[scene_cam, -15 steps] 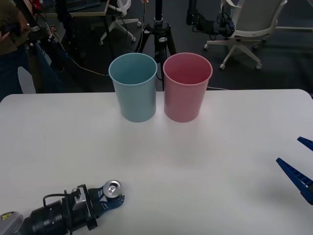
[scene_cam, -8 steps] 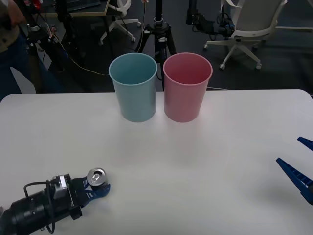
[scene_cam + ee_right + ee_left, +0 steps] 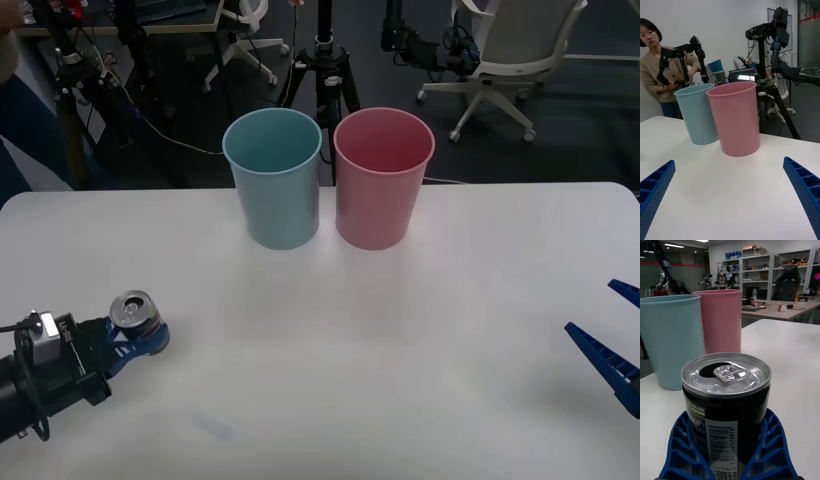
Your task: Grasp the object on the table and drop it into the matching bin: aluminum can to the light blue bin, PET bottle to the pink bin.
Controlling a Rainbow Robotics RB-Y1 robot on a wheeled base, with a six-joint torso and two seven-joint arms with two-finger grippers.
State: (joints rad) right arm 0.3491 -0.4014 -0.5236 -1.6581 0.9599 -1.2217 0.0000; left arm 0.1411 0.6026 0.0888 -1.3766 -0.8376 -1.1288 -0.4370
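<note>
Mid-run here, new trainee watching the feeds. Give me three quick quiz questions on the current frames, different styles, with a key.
1. True or false: the left tool is shut on the aluminum can, which stands upright.
2. Multiple choice: seen from the front, the light blue bin stands (A) to the right of the pink bin, (B) to its left, (C) behind it.
3. Fill in: the right tool, near the table's right edge, is ____ and holds nothing.

Key: 1 true; 2 B; 3 open
</note>
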